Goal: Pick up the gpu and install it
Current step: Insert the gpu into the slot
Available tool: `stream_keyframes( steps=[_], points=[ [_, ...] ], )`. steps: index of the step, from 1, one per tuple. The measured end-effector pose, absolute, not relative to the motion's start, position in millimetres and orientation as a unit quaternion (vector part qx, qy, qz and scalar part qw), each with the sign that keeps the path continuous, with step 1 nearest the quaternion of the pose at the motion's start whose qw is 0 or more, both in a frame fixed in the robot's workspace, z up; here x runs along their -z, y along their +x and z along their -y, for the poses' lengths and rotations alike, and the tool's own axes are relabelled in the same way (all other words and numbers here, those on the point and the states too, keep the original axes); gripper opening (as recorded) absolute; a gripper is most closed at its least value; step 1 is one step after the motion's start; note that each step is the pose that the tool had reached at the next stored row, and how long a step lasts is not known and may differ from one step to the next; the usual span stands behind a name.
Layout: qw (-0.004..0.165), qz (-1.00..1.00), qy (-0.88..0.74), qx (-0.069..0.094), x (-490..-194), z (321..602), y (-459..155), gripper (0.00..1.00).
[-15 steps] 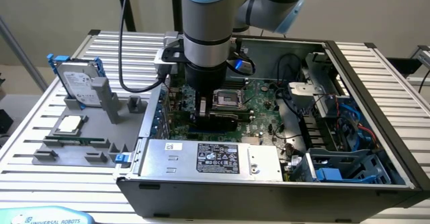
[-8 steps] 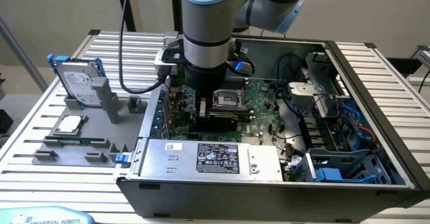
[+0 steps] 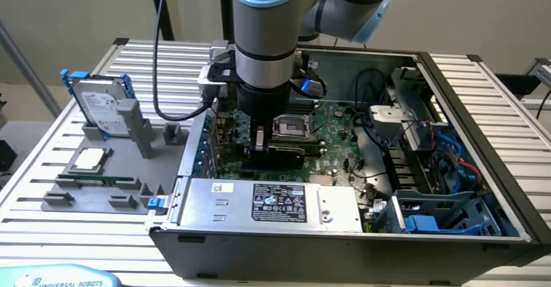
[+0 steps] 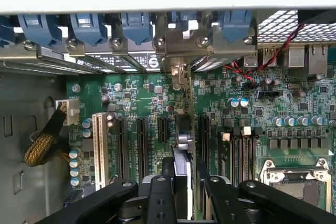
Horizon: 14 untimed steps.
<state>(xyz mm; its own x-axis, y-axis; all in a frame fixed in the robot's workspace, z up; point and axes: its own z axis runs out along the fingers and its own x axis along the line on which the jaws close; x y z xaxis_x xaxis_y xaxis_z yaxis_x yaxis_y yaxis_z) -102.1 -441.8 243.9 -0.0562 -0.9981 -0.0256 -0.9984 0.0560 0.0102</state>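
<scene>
The gpu (image 4: 185, 145) is held edge-on between the partly closed claw (image 4: 184, 182) fingers, inside the case (image 3: 482, 171); it is poised just below the claw over the motherboard (image 4: 157, 108) slots; seating appears unfinished.

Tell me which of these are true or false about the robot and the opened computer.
1. The pincer is inside the computer case, above the motherboard. True.
2. The pincer is shut on the gpu, a thin card standing edge-on. True.
3. The hard drive lies inside the case. False: it stands in the grey holder outside.
4. The grey holder is on the exterior view's right. False: it is on the left.
</scene>
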Motion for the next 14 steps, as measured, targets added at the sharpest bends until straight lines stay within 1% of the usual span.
stream_keyframes(
  steps=[5,6,7,14],
  points=[
    [0.007,-0.727,-0.687,-0.013,-243.2,441.5,-102.2,0.28],
    [0.006,-0.727,-0.687,-0.013,-244.8,441.7,-102.2,0.33],
    [0.006,-0.727,-0.687,-0.013,-246.8,441.7,-102.1,0.33],
    [0.006,-0.727,-0.687,-0.013,-277.1,441.8,-102.2,0.33]
  ],
)
